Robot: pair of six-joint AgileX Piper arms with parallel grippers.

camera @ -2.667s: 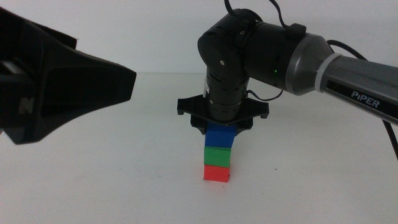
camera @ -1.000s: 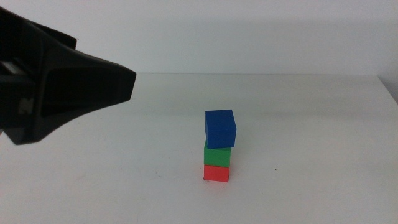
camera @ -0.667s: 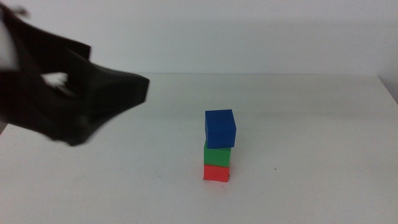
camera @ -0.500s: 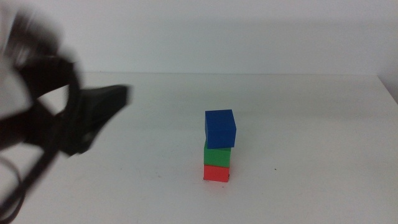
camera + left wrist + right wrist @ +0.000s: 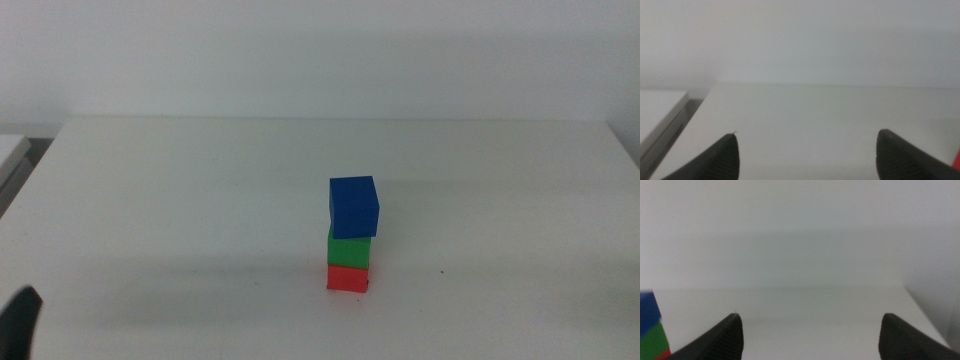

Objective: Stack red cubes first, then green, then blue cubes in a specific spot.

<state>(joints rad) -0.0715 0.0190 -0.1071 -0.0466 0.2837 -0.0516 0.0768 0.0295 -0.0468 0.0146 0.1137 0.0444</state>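
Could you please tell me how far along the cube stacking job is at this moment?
Done: red cube sits on the table, green cube on it, blue cube on top, slightly skewed. Left gripper and right gripper are open, holding nothing. Nothing appears left.

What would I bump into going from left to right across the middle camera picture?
left gripper tip at the bottom corner → bare white table → the stack: red cube, green cube, blue cube on top → more bare table.

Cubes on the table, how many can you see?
3, all in one stack. The red cube sits on the table, the green cube rests on it, and the blue cube is on top, turned slightly askew. None seem hidden.
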